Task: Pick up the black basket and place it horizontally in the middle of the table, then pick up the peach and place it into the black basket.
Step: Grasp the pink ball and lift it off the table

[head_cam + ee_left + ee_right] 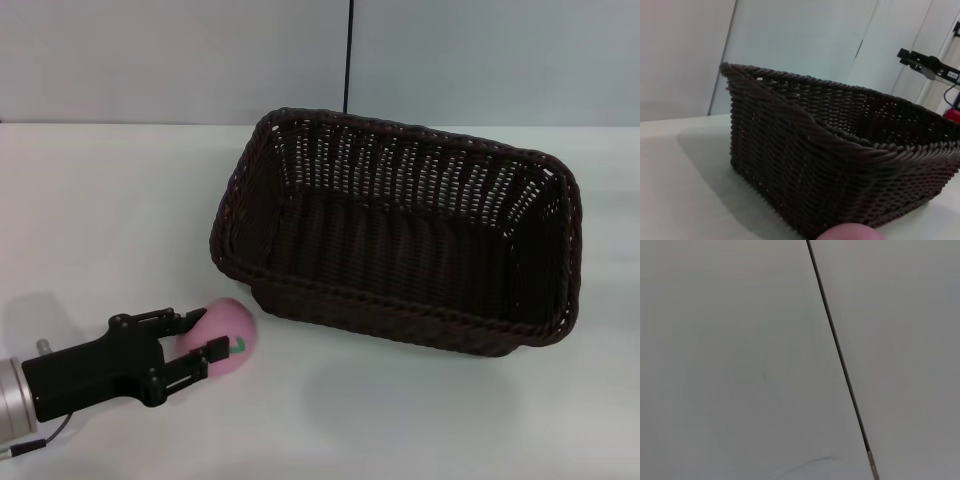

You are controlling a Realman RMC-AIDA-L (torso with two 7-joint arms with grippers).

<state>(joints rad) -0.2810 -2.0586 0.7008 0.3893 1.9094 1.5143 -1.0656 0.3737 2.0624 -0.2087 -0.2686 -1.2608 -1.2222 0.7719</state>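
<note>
Head view: left tool [208, 337] closes on the peach [228, 334] beside the black basket [400, 235].

Dark wicker basket [400, 240] upright; pink peach [230, 334] beside

Sitting centre-right on the table [100, 200] — the black basket [400, 235]; lying lower left, just beside it — the peach [232, 334].
</note>
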